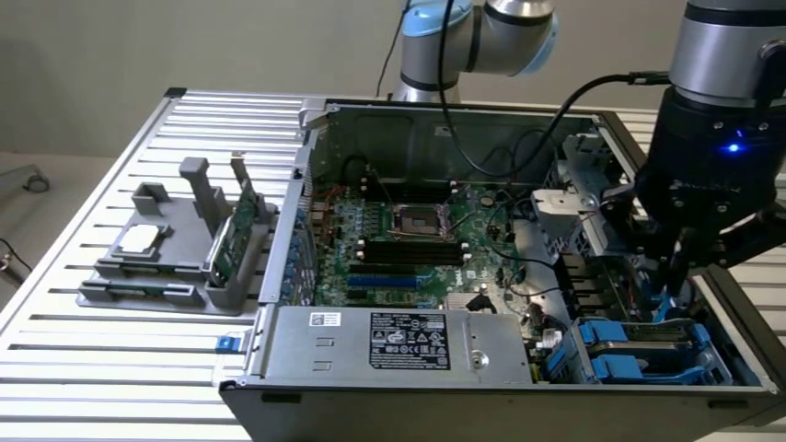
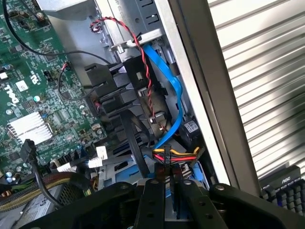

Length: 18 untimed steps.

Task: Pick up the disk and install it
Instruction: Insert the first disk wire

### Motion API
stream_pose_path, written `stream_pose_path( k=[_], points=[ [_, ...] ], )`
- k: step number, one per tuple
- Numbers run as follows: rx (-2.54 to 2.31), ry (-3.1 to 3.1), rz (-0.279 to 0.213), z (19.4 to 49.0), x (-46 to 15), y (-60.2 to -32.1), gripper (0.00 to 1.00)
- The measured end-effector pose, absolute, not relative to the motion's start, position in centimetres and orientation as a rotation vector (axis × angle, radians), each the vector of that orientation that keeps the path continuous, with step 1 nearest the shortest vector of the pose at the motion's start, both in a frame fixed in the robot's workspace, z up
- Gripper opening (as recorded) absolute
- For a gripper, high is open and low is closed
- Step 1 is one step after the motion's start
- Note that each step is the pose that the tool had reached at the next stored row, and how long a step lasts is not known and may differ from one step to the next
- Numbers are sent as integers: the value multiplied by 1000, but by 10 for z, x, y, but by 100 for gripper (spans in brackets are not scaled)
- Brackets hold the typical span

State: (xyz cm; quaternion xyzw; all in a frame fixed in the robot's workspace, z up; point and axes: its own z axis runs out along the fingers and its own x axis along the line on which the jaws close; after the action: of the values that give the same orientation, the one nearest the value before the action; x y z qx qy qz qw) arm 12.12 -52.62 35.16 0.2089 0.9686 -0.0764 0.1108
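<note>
At the exterior view's right, inside the computer case (image 1: 467,124), the gripper (image 1: 671,281) hangs over the disk (image 1: 647,334), seemingly not yet lifted; whether the jaws grip it I cannot tell.

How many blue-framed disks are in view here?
2: the disks lie in the computer case, at the exterior view's lower right, under the gripper. More may be hidden inside.
</note>
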Motion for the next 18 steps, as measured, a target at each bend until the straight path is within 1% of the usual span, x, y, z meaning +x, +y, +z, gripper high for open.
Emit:
stream_pose_path(
  k=[11, 14, 18],
  points=[
    [629, 2842, -228, 362, 109, -526, 17],
    [654, 2833, -248, 362, 109, -526, 17],
    [691, 2816, -289, 360, 109, -526, 17]
  ],
)
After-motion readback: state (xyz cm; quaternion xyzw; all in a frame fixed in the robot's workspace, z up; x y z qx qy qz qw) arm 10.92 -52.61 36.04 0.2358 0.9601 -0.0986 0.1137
